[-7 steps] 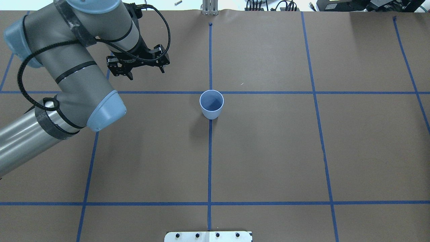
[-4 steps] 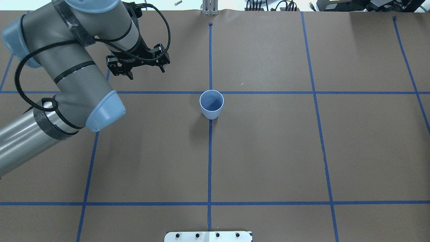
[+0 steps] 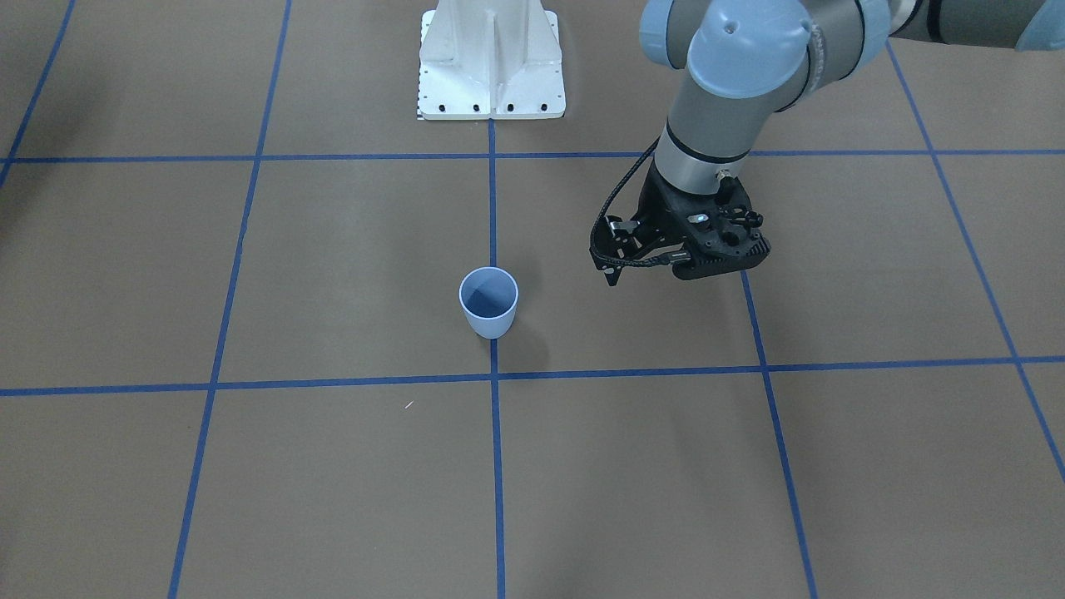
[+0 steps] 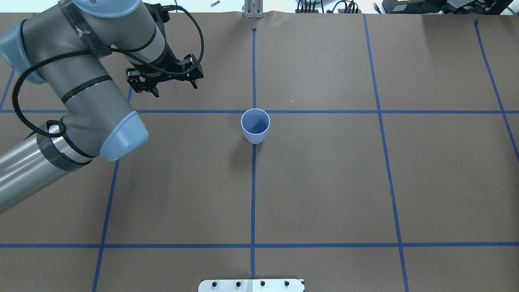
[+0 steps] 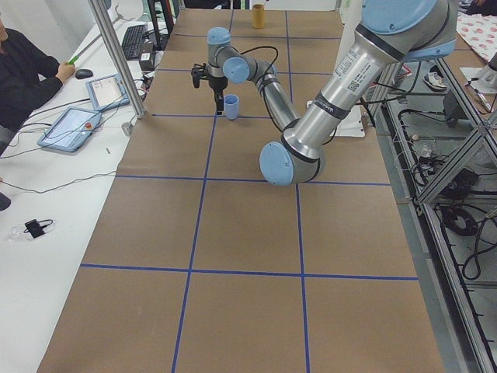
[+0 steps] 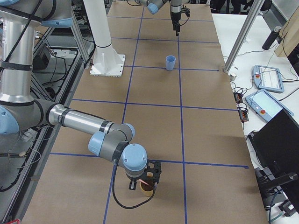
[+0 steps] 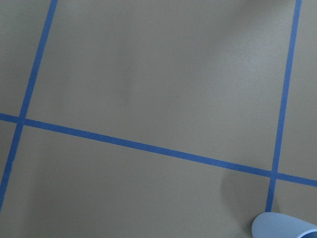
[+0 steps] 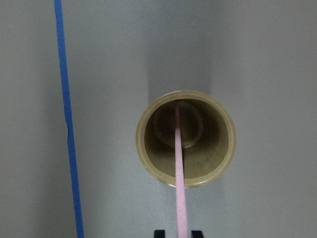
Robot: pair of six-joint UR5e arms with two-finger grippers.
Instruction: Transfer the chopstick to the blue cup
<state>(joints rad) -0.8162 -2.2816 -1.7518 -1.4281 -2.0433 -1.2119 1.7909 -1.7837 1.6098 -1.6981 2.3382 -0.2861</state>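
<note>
The blue cup (image 4: 255, 125) stands upright and empty at the table's centre, also in the front view (image 3: 488, 304) and at the left wrist view's bottom edge (image 7: 282, 225). My left gripper (image 4: 175, 87) hangs open and empty above the table, to the cup's left and farther back. The pale pink chopstick (image 8: 178, 163) leans inside a tan cup (image 8: 188, 181) at the table's right end. My right gripper (image 8: 178, 234) hovers over that cup (image 6: 145, 188). Its fingertips (image 8: 159, 233) stand close on either side of the stick's upper end, with narrow gaps showing.
Blue tape lines grid the brown table cover. The white robot base plate (image 3: 491, 58) sits at the near edge. A metal post (image 5: 116, 62) and tablets (image 5: 74, 124) stand along the operators' side, where a person sits.
My left arm has drifted slightly left and away from the blue cup, its gripper still open. The cup has not moved.
</note>
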